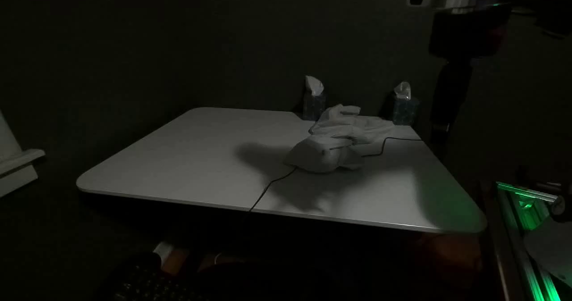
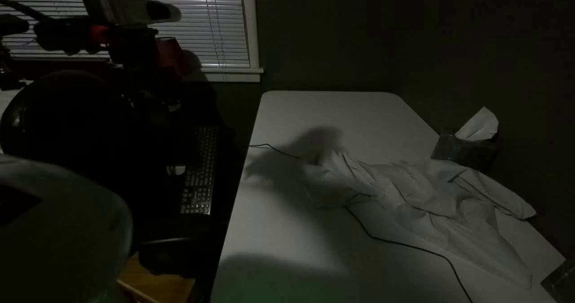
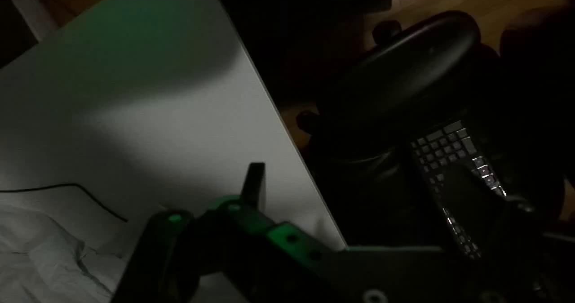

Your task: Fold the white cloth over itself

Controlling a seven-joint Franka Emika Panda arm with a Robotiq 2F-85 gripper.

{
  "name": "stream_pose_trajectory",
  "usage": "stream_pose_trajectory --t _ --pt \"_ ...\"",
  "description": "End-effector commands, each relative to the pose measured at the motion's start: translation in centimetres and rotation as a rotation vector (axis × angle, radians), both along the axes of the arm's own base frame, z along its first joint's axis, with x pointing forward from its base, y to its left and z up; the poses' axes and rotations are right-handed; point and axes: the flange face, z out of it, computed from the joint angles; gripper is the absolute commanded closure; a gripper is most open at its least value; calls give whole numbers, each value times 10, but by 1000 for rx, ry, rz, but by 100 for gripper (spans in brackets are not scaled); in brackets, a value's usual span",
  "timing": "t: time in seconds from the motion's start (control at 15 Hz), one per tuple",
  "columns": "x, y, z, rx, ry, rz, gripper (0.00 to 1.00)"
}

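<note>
In a dim room, from left in an exterior view, we see a white, round-cornered tabletop (image 1: 178, 153), then a thin black cable (image 1: 263, 193) running from its front edge to a broad, soft-edged shadow (image 1: 308, 190) and the crumpled white-grey cloth (image 1: 346, 129), with more cable showing on the cloth's other side. The cloth rests on the tabletop, right of the middle, its nearer part raised in a mound, its looser folds reaching back toward a dark, patterned tissue box (image 1: 314, 109) with white tissue (image 1: 314, 85) rising from the top. A similar second box (image 1: 404, 112) stands farther right; whether the cloth touches either, we cannot tell. At right hangs a white-and-black robot arm (image 1: 467, 35), and a green glow tints the tabletop's near right corner. In the wrist view, also from left, we find the cloth low at the border, the black two-fingered gripper (image 3: 364, 175) with its jaws standing well apart, and a black keyboard (image 3: 442, 150) beyond the tabletop's edge. In both exterior views the gripper hangs clear of the cloth.
</note>
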Motion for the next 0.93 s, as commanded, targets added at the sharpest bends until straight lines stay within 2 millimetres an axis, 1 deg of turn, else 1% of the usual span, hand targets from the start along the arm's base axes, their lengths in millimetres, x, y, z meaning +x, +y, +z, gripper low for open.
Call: stream_pose_trajectory --t 0.0,0.53,0.67,0.87 --pt "0 0 0 0 1 0 0" --pt "0 0 0 0 1 0 0" --pt "17 -17 4 65 -16 -64 0" --pt "53 -69 7 165 -45 -200 0"
